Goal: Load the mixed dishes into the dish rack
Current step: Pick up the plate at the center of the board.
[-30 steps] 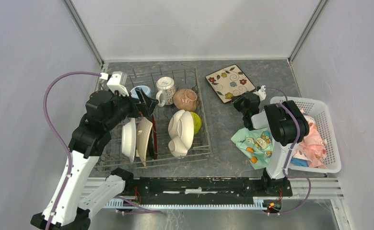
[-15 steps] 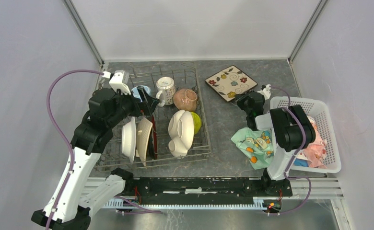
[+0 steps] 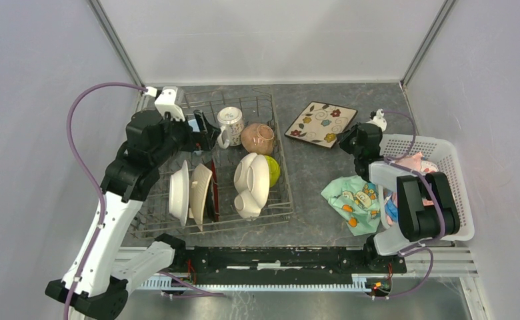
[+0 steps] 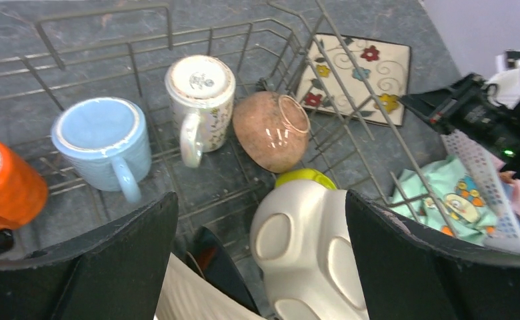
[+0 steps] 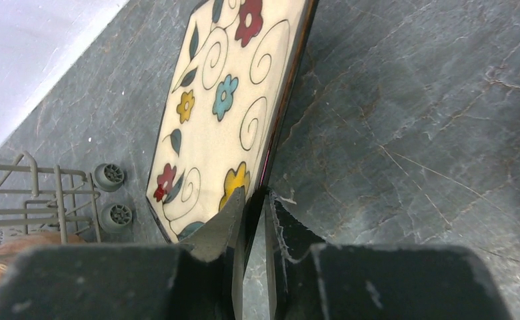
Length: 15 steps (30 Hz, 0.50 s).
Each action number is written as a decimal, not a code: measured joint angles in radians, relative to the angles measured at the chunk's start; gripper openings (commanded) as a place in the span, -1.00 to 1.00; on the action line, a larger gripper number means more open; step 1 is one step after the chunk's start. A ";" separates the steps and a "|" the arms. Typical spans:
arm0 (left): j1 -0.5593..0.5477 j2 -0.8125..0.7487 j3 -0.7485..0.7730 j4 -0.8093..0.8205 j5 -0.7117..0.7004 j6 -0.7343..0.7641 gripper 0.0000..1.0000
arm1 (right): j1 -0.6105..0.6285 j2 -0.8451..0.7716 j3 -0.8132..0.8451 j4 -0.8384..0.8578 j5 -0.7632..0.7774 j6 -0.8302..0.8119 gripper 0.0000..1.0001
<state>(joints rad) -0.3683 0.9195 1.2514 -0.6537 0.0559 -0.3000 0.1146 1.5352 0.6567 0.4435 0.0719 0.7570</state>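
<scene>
The right gripper [image 5: 256, 200] is clenched on the dark rim of the floral plate [image 3: 321, 123], which is held at a tilt above the table [image 3: 304, 167], between the rack [image 4: 224, 180] and the basket [image 3: 459, 175], with a cloth [image 3: 351, 200] nearer the arms. The left gripper [image 3: 203, 128] hangs over the rack's far left with its jaws wide apart, grasping nothing. The rack holds the orange mug [image 4: 7, 187], blue mug [image 4: 101, 143], white mug [image 4: 201, 93], tan bowl [image 4: 271, 130], green bowl [image 4: 304, 179], cream plate [image 4: 304, 253] and three plates [image 3: 194, 193] standing on edge.
</scene>
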 measured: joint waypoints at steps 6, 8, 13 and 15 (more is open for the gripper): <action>-0.017 0.111 0.069 0.038 -0.021 0.109 0.86 | -0.030 -0.037 -0.025 -0.029 -0.059 -0.002 -1.00; -0.043 0.145 0.084 0.071 -0.024 0.139 0.82 | -0.035 -0.043 -0.034 -0.034 -0.078 0.005 -1.00; -0.189 0.225 0.123 0.166 -0.078 0.220 0.76 | -0.049 -0.056 -0.060 -0.031 -0.114 0.027 -1.00; -0.282 0.257 0.142 0.209 -0.127 0.269 0.76 | -0.057 -0.058 -0.081 -0.010 -0.132 0.047 -1.00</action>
<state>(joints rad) -0.6498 1.1763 1.3930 -0.4442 -0.0708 -0.0311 0.0574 1.4776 0.5755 0.4332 -0.0597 0.8040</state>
